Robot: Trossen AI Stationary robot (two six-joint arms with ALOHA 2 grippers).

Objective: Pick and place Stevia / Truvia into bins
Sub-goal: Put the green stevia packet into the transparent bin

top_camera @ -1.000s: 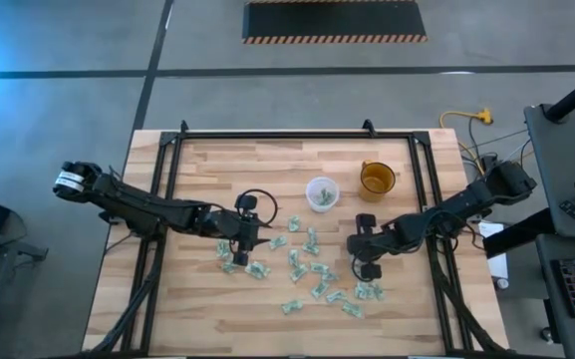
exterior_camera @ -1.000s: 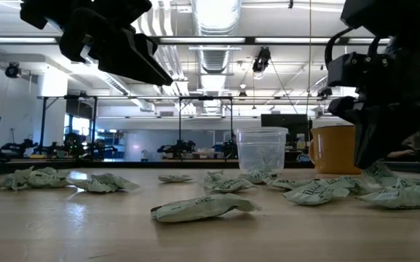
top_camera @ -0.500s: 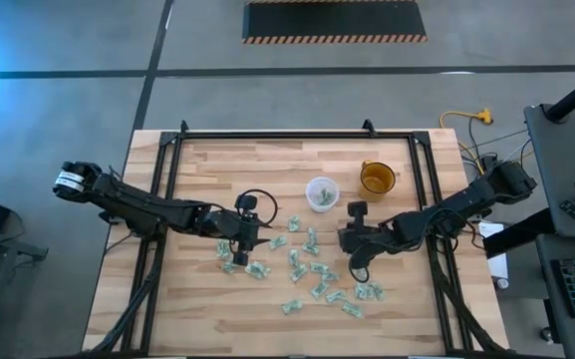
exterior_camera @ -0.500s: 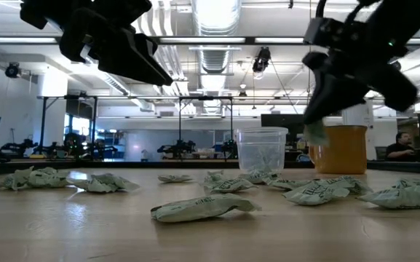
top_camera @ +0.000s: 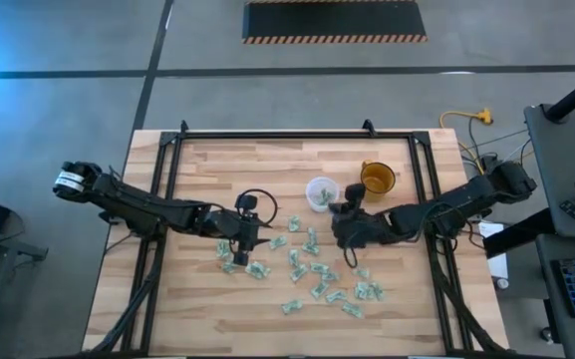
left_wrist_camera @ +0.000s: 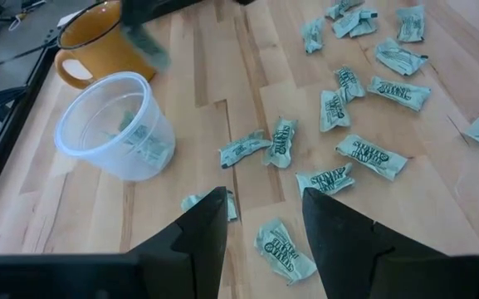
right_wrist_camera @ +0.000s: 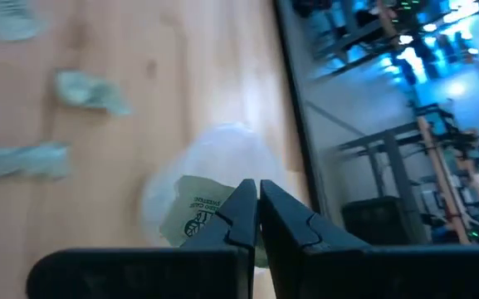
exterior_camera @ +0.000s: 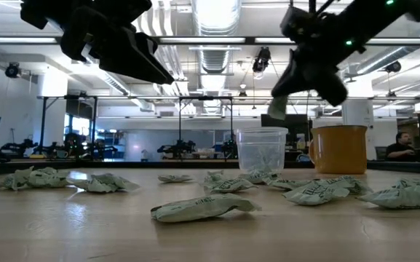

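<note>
My right gripper [top_camera: 339,211] has swung left from the sachet pile over the last second, fingers pinched shut on one Stevia sachet [right_wrist_camera: 196,218], and now hangs just right of the clear plastic cup [top_camera: 321,192]: I judge release comes next. The sachet looks crumpled, pale green. My left gripper [left_wrist_camera: 264,228] waits, spread open and empty, over the left sachets.

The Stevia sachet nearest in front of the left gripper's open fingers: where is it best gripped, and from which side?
Come straight down with the left gripper and pinch the Stevia sachet across its short width, at the middle: it lies flat on the table, apart from its neighbours.
</note>
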